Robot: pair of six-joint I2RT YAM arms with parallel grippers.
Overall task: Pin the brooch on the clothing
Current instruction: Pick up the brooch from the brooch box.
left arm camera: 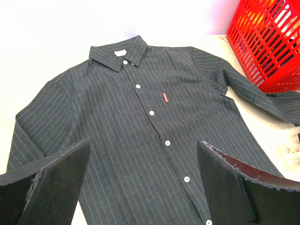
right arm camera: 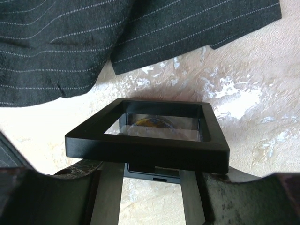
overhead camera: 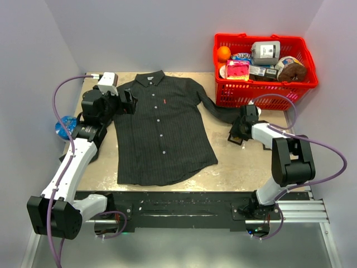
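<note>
In the top external view, the left arm [overhead camera: 70,164] is seen stretched up the left side of the frame. The left gripper [overhead camera: 130,102] is held at the left shoulder of the pinstriped shirt [overhead camera: 162,139], jaws spread wide with nothing between them. The shirt is laid flat, front up, in the middle of the table [overhead camera: 240,167]. The right arm [overhead camera: 290,156] is folded at centre right, and the right gripper [overhead camera: 239,134] is lowered to the tabletop just beside a sleeve end. A red basket [overhead camera: 262,94] of groceries (an orange [overhead camera: 223,53] among them) is set at upper right, near that gripper.

In the left wrist view, both fingers [left arm camera: 56,187] are shown far apart in the bottom corners, above the shirt's buttoned front. The red tag [left arm camera: 165,97] is seen at centre and the basket at upper right.

In the right wrist view, a black square display case [right arm camera: 140,151] is framed between the fingers [right arm camera: 42,197], which clamp it. A gold and blue sliver of the brooch [right arm camera: 149,123] is seen through its clear window. Shirt fabric fills the upper frame.
</note>
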